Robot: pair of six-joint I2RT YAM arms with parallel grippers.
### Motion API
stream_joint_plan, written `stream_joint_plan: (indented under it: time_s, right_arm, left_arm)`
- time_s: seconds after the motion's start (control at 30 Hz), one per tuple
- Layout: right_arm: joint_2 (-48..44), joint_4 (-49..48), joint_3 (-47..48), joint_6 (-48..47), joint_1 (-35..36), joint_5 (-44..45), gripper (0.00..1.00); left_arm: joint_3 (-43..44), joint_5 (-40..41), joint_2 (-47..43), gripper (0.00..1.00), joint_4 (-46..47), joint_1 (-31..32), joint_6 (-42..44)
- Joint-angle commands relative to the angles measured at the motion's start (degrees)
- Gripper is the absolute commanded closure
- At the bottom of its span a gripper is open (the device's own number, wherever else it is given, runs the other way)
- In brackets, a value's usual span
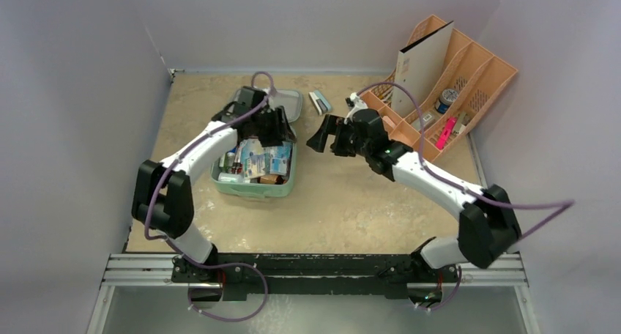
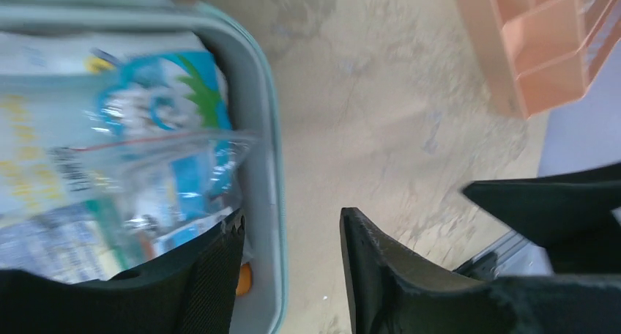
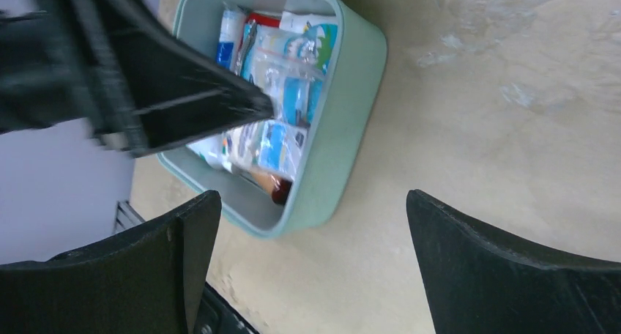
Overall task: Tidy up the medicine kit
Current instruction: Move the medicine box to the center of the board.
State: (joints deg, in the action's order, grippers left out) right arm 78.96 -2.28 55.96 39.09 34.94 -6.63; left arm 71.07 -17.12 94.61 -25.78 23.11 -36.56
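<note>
the medicine kit [image 1: 253,189] is filled, its lid [image 1: 291,103] at twelve o'clock not yet shut; left gripper [image 2: 293,217] and right gripper [image 3: 313,198] are spread, empty.

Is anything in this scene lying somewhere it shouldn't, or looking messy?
One small teal-and-white item lies loose on the table beside the open medicine kit, not inside it. Inside, packets are heaped unevenly with a crinkled clear bag on top. Nothing looks spilled or broken.
</note>
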Motion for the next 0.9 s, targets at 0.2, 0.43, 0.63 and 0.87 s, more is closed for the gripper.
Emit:
stream_joint_plan:
  time_s: [0.2,0.43,0.63,0.87]
  right_arm:
    - [22.12,-15.71,15.72,12.71,0.05,-2.97,0.04]
    - [35.16,-16.43,26.81,16.88,-0.02,-2.34,0.01]
    - [40.60,-16.17,30.75,19.67,-0.84,-1.47,0.01]
    - [43.82,-22.61,29.51,23.86,-2.32,-2.03,0.01]
  left_arm:
    - [5.56,3.70,-11.75,0.33,-7.25,-16.79,11.88]
    - [-5.46,-0.12,-19.60,0.27,-5.92,-26.05,10.23]
    - [-13.88,11.81,-26.96,0.25,-7.86,-29.27,5.01]
    - [-18.61,16.97,-27.30,0.25,-12.25,-32.73,-0.05]
